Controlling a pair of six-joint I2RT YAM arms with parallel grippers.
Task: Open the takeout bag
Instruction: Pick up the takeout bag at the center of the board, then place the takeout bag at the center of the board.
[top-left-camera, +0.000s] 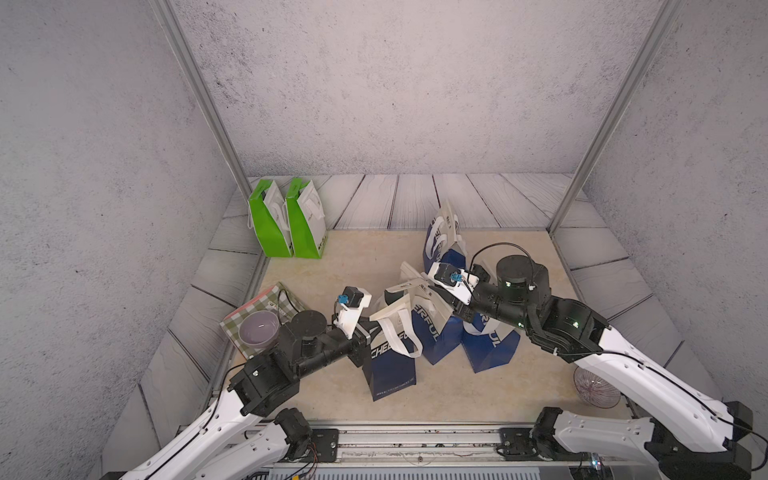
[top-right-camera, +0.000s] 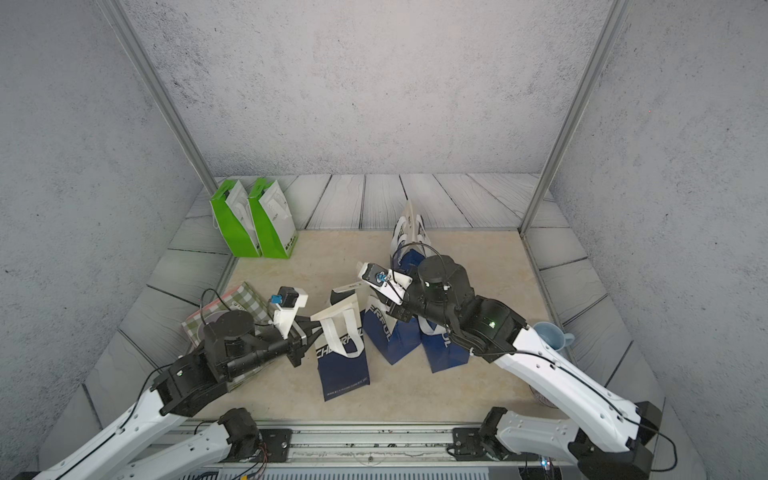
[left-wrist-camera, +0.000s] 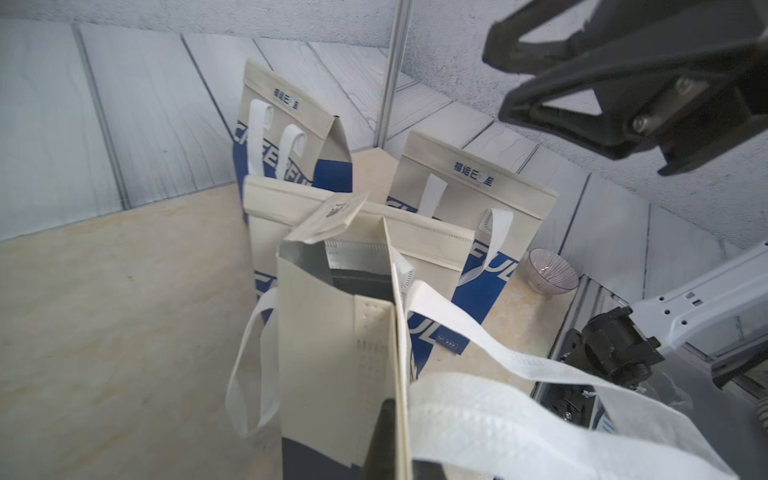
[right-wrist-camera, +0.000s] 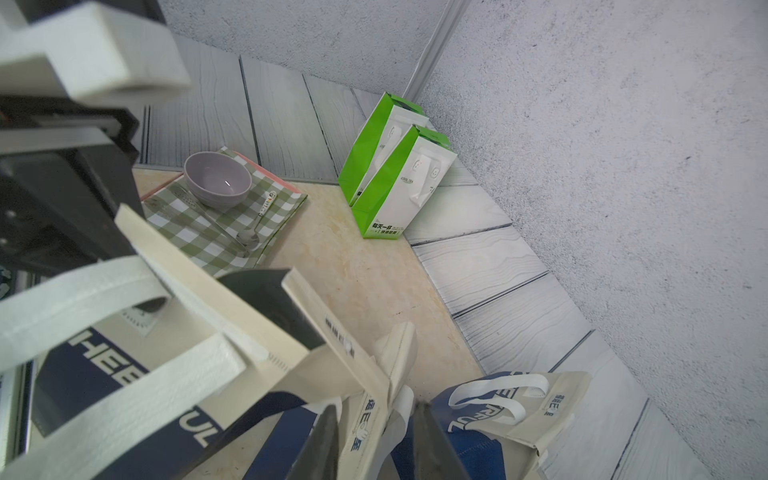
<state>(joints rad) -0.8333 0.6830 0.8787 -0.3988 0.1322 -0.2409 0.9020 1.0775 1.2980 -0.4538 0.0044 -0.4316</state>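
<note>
Tabletop contents, near to far.

1. Glass bowl: near right corner of the table, partly under the right arm.
2. Takeout bag: navy and cream with white handles, standing upright at the near centre. Its mouth is partly open and the left wrist view shows a silver lining. A cream flap stands up at the far edge of the mouth.
3. Left gripper: comes in from the near left, its jaws pressed together on the cream top edge of the takeout bag's left side.
4. Checked cloth: left edge of the table, beside the left arm. It carries a lilac bowl and a spoon.
5. Blue mug: right side, behind the right arm.
6. Second navy bag: just right of the takeout bag and touching it.
7. Third navy bag: further right, under the right arm.
8. Right gripper: above the tops of the navy bags, jaws partly apart. The left wrist view shows open space between them.
9. Fourth navy bag: upright behind the others, centre right.
10. Two green and white bags: far left corner, side by side, leaning on the wall.
</note>
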